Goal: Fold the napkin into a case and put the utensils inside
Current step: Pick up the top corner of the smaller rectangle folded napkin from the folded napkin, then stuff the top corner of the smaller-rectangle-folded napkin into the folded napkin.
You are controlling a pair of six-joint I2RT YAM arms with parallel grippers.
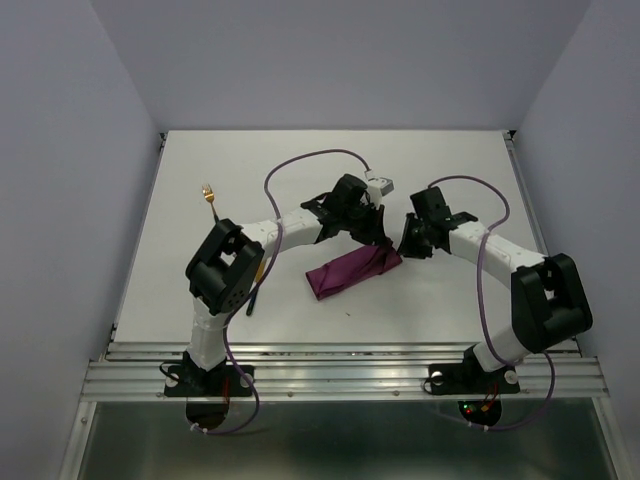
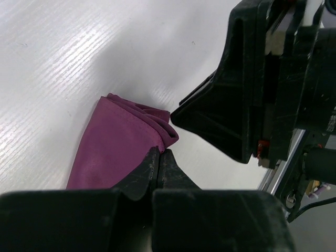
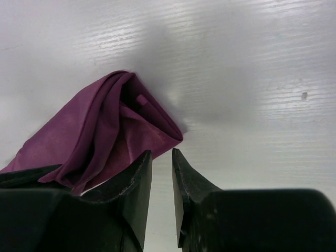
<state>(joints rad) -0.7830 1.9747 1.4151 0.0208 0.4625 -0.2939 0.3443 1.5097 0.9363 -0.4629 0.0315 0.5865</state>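
**Both grippers meet at the right end of the folded napkin**

At the far left of the white table (image 1: 450, 170) lies the fork (image 1: 209, 196), gold head pointing away and black handle toward the near side. Just nearer, the knife (image 1: 252, 300) lies mostly hidden beneath the left arm's elbow, with only a sliver of gold and its dark handle showing. Both utensils lie well apart from the cloth.

Toward the middle of the table, the plum-purple napkin (image 1: 349, 271) lies flat as a narrow, layered strip. It slants from near-left to far-right, and the stacked folds show at its right end.

The left gripper (image 2: 159, 155) reaches across to that right end with its jaws clenched tight together. The tips sit right at the edge of the folds, but the pictures do not show whether any cloth is pinched between them.

Just to the right, the right gripper (image 3: 161, 156) faces it, close by and over the same end of the strip. Its jaws are released, with a narrow gap and nothing between them. One fingertip (image 3: 140, 163) sits over the cloth's edge and the other over bare table.
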